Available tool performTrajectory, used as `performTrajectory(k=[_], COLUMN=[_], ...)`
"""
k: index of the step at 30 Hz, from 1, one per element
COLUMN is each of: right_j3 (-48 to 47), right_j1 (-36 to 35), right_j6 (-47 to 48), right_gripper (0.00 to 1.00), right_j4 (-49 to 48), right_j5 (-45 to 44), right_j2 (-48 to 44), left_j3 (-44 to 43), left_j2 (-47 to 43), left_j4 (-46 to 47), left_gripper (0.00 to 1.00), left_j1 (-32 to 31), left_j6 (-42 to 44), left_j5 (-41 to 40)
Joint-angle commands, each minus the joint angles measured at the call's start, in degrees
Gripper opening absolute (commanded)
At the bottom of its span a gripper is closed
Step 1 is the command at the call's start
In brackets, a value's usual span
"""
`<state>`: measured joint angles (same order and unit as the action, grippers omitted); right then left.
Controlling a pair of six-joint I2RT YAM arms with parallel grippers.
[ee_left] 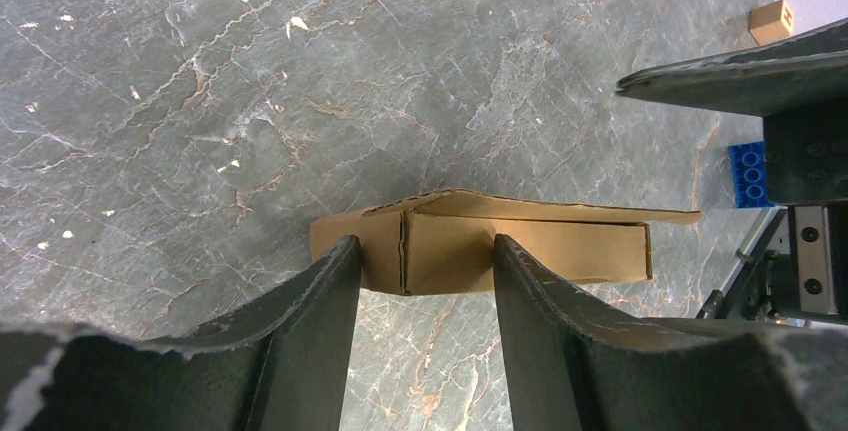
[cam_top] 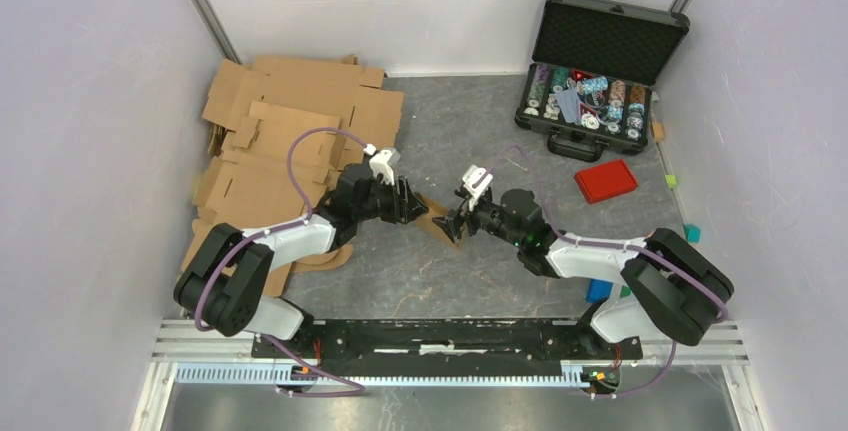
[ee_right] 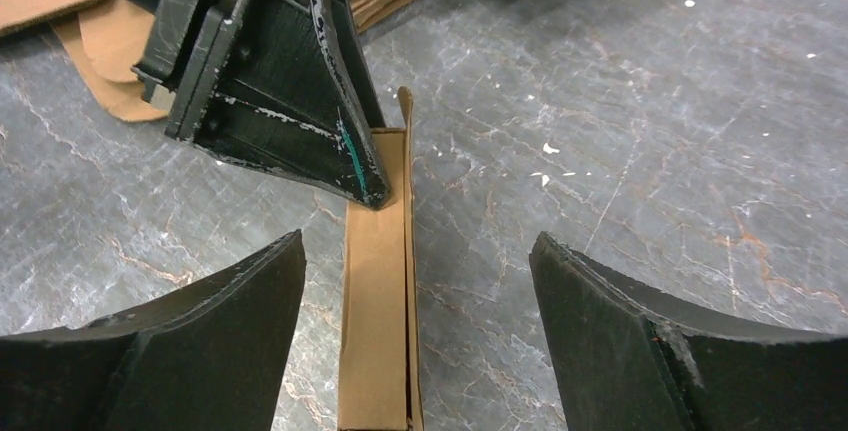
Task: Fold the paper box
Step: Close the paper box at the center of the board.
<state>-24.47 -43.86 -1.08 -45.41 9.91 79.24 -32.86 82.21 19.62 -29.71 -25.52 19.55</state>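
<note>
Grey marbled worktop (cam_top: 430, 141), white walls all round. Flat brown cardboard sheets (cam_top: 280, 121) are heaped far-left, not the job.

The small plain brown cardboard paper box (cam_top: 437, 223) lies mid-worktop between the two arms. It's partly formed, with one flap sticking out along its upper edge.

Left fingers (ee_left: 310, 331): moderate gap, closed on either side of the box near one end. Looks like pinching, not pinning.

Right fingers (ee_right: 620, 331): wide apart, straddling the other end, with worktop visible on both sides. No contact, nothing held.

Key geometry: in the right wrist view the box's long axis runs straight out from the right fingers towards the left fingers. The right arm is therefore already lined up end-on, and closing would bite across the narrow width.

Both arms are about equally near, but only the left is touching. My read is that the left stays as the clamp and the right works the loose flap. The risk is the box sliding between the left tips if the right pushes along the axis.
</note>
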Motion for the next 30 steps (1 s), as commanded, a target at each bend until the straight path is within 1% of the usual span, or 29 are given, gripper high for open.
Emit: performTrajectory(k=[1, 3, 7, 9, 14, 17, 22, 30], right_j3=[-5.94, -7.70, -7.22, -8.47, -13.33, -16.35, -21.79, -23.85], right_j1=[-1.08, -1.71, -2.75, -3.44, -4.95, -5.10, -5.19, -5.59], right_j6=[3.00, 4.59, 6.43, 7.94, 9.55, 9.85, 9.52, 10.87], right_gripper=[0.87, 0.88, 0.88, 0.88, 0.86, 0.82, 0.63, 0.60], right_j4=[12.19, 16.81, 20.05, 23.17, 32.62, 36.62, 42.35, 45.15], right_j5=[0.99, 0.81, -0.53, -1.64, -7.25, -7.03, -7.14, -6.49], right_j2=[2.09, 2.02, 0.69, 0.78, 1.57, 2.27, 4.84, 7.44], left_j3=[-0.11, -0.11, -0.15, 0.03, 0.18, 0.45, 0.52, 0.45], left_j2=[1.23, 1.11, 1.22, 1.26, 1.09, 0.73, 0.42, 0.96], left_j4=[-4.59, -4.59, -4.35, -4.02, -3.54, -3.36, -3.37, -2.95], left_gripper=[0.57, 0.57, 0.57, 0.57, 0.57, 0.57, 0.57, 0.57], left_j1=[-0.28, -0.34, -0.42, -0.54, -0.59, -0.67, -0.61, -0.61], left_j6=[5.48, 5.39, 5.22, 5.14, 5.04, 5.04, 5.06, 4.87], left_j5=[-0.89, -0.80, -0.65, -0.65, -0.39, -0.57, -0.22, 0.41])
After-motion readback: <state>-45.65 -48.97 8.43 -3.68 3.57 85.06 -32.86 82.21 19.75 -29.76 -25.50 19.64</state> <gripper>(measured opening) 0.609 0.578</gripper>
